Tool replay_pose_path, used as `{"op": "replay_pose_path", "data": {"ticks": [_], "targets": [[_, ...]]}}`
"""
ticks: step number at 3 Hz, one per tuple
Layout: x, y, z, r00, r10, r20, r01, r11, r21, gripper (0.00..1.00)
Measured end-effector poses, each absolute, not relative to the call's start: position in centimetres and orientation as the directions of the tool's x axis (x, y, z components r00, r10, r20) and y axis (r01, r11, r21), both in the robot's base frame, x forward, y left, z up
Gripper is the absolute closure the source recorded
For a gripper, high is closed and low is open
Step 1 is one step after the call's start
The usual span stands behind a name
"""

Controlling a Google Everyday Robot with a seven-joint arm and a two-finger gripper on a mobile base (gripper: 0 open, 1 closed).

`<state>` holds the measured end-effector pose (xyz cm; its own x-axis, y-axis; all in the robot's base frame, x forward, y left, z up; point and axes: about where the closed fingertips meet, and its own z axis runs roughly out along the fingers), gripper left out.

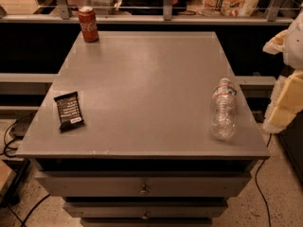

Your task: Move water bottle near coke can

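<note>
We see the water bottle [223, 110] by the right edge of the bench [151, 74], toward its near side, well apart from the coke can [88, 24] standing at the far left corner. The tool [284, 105] hangs beyond the bench's right edge, near the bottle; it is wide open.

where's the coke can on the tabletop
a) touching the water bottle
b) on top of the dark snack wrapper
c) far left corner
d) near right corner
c: the coke can stands at the far left corner of the table, well apart from the water bottle by the near right edge; the claw is at the right edge of the view, off the table beside the bottle.
</note>
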<state>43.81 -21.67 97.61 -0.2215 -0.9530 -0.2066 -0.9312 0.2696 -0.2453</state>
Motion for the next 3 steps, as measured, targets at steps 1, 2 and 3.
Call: {"op": "replay_pose_path", "data": {"ticks": [1, 2, 3], "targets": [[43.8, -21.7, 97.6, -0.221, -0.953, -0.207, -0.931, 0.27, -0.246, 0.0], [45.0, -20.5, 96.3, -0.247, -0.925, -0.288, -0.928, 0.311, -0.204, 0.0], [46.1, -19.3, 95.3, -0.263, -0.899, -0.351, -0.926, 0.338, -0.17, 0.0]]}}
